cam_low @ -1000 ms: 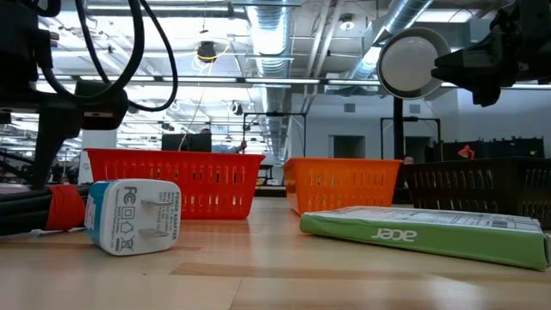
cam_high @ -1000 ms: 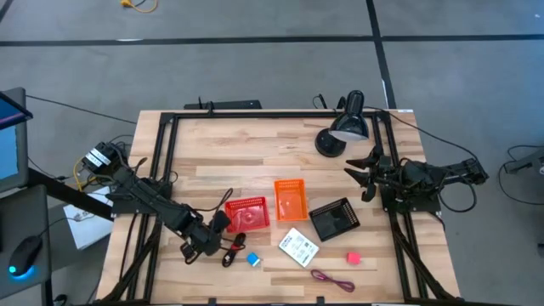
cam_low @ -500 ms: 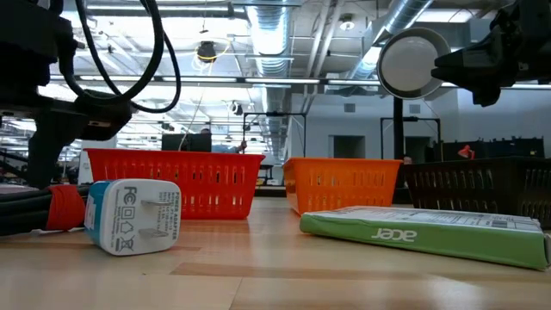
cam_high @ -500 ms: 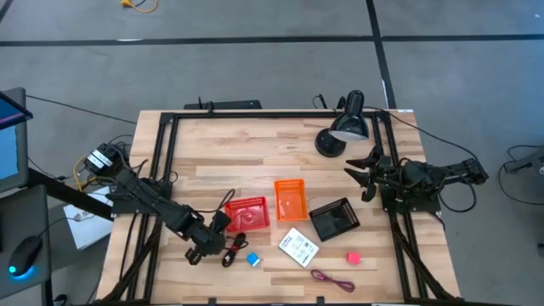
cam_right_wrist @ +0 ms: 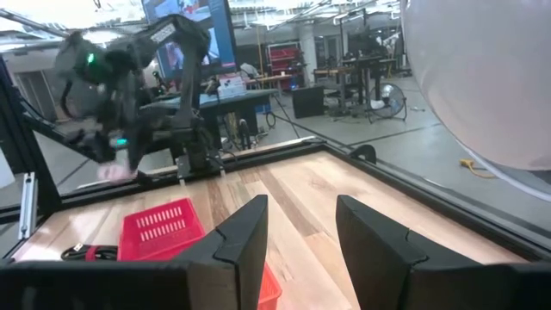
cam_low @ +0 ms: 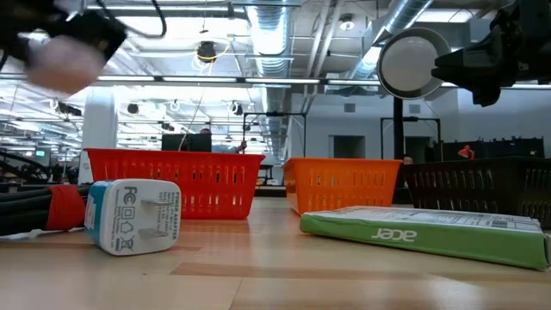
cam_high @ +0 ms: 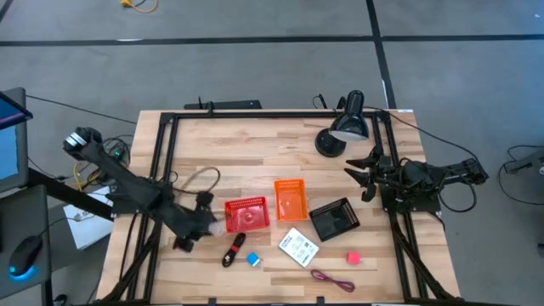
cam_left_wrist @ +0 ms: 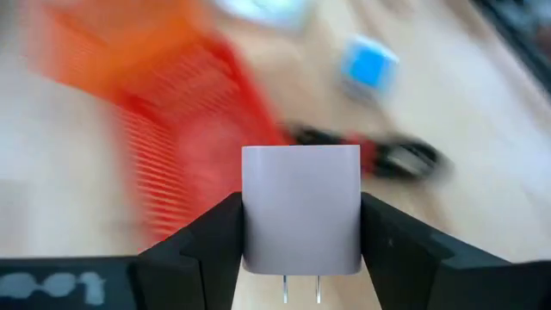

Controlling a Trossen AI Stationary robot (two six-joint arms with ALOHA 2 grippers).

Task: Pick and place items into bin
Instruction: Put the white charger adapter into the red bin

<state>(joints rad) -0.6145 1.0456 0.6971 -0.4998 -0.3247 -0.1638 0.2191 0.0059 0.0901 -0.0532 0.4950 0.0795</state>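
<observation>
My left gripper (cam_high: 204,223) hangs above the table just left of the red bin (cam_high: 247,215), shut on a pale pink cube (cam_left_wrist: 301,207) that has two metal prongs. The cube shows as a pale blur high up (cam_low: 65,58) in the low view. On the table in front of the bins lie a black-and-red stick (cam_high: 231,252), a blue cube (cam_high: 254,258), a white card (cam_high: 298,247), a bright pink cube (cam_high: 353,257) and a maroon cord (cam_high: 331,279). My right gripper (cam_high: 361,174) waits open at the right edge, holding nothing. My left gripper pinches the pale pink cube by two opposite sides (cam_left_wrist: 248,215) between its two fingers (cam_left_wrist: 207,237). The fingers slant downward from the table's left side. The cube is lifted clear of the table, and its pronged face (cam_left_wrist: 300,284) points back toward the wrist.
An orange bin (cam_high: 289,201) and a black bin (cam_high: 334,218) stand right of the red one. A black desk lamp (cam_high: 344,127) stands at the far right. A black frame (cam_high: 255,115) runs around the table's edges.
My left gripper has risen off the table with the pale pink cube, which is now lifted clear. It has moved a little toward the back and rolled about its own axis. The black-and-red stick and the blue cube have stayed on the table.
</observation>
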